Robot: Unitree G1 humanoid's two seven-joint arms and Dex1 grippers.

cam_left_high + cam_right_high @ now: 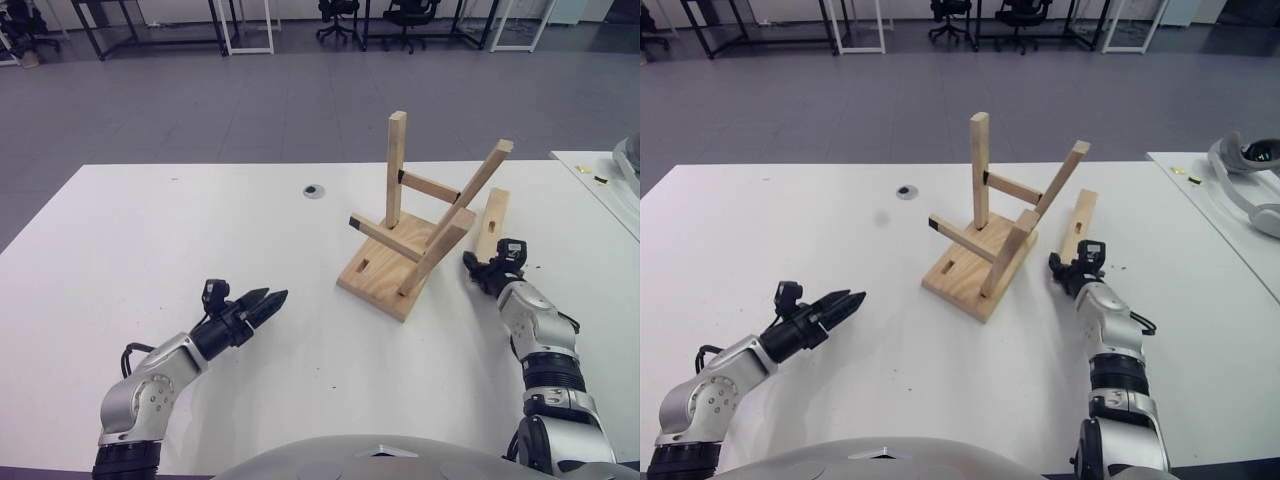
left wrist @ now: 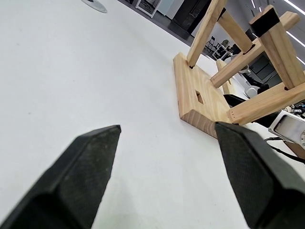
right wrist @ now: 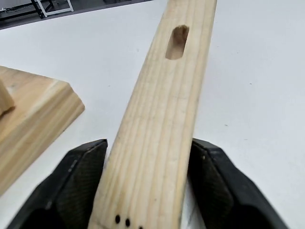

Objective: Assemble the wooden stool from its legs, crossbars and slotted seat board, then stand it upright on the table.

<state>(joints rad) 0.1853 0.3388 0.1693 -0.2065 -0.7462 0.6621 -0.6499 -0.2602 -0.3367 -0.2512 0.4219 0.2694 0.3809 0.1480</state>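
Observation:
The slotted seat board [image 1: 385, 287] lies flat on the white table, right of centre. One leg [image 1: 396, 165] stands upright in it and a second leg [image 1: 468, 205] leans at a slant, with crossbars [image 1: 386, 238] joining them. A loose leg [image 1: 492, 222] with a slot lies on the table just right of the board. My right gripper [image 3: 148, 143] is at its near end, with one finger pressed against each side. My left gripper [image 1: 262, 300] hovers low over the table to the left of the board, open and holding nothing.
A round grommet [image 1: 314, 190] sits in the table behind the board. A second table [image 1: 600, 185] stands to the right with a white headset [image 1: 1250, 180] on it. Bare tabletop lies to the left and in front.

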